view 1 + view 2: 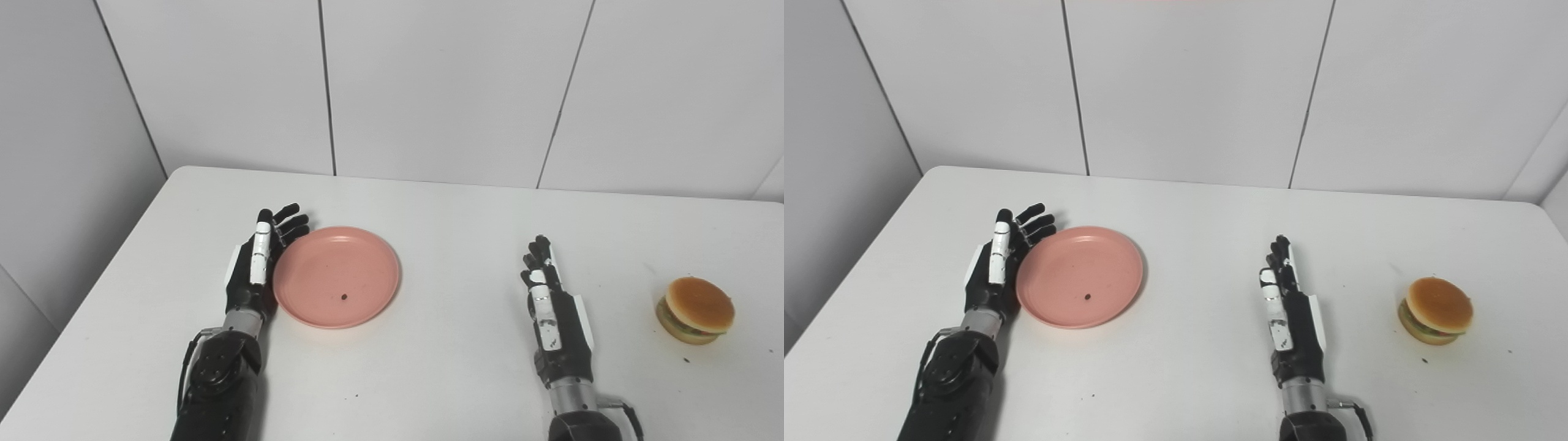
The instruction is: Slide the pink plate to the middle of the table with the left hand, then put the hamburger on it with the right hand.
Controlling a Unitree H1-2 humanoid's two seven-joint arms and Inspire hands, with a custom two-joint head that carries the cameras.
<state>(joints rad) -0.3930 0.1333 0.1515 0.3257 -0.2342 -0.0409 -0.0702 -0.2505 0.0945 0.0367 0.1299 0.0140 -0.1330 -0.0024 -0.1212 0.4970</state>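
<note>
The pink plate [335,275] lies flat on the white table, left of centre, with a small dark speck inside it. My left hand [260,260] stands edge-on against the plate's left rim, fingers straight and apart, holding nothing. The hamburger [696,309] sits near the table's right edge, bun up. My right hand [551,300] rests on the table well left of the hamburger, fingers stretched forward, empty, and apart from both the plate and the burger.
The white table [453,226] runs to a straight back edge against white wall panels. Its left edge slants down at the picture's left. Bare tabletop lies between the plate and my right hand.
</note>
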